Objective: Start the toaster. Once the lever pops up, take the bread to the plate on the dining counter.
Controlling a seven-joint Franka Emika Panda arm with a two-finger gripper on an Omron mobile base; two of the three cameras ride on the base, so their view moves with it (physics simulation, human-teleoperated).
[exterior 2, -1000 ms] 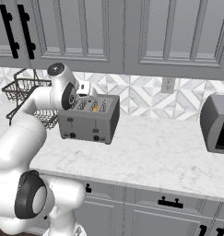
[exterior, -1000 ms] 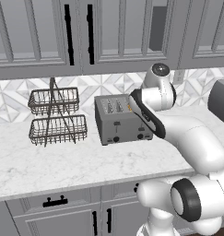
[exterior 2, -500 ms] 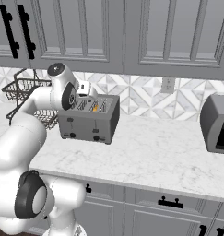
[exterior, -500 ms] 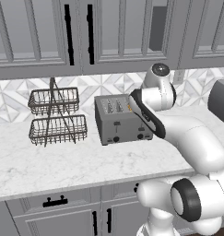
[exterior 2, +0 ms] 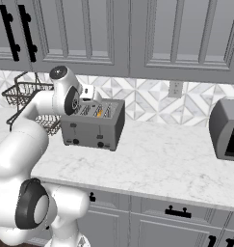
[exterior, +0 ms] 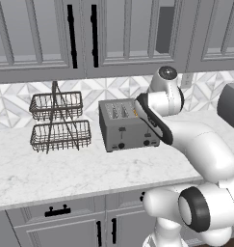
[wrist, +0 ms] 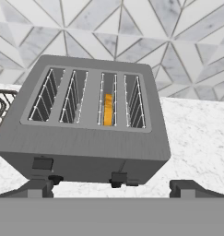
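Hand view: toaster (wrist: pixel 92 133) seen from above, tilted in frame, on marble worktop (wrist: pixel 201 138) before tiled wall. Bread (wrist: pixel 108 109) sunk in third slot from left, orange edge visible. Gripper (wrist: pixel 112 186) spread wide, holds nothing, fingertips (wrist: pixel 39 188) low over toaster front. Left base view: toaster (exterior: pixel 125 126) right of wire rack (exterior: pixel 58 123).

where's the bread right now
The bread sits down inside the toaster, in the third slot from the left in the hand view. That toaster stands on the marble worktop, just right of the wire basket rack in the left base view.
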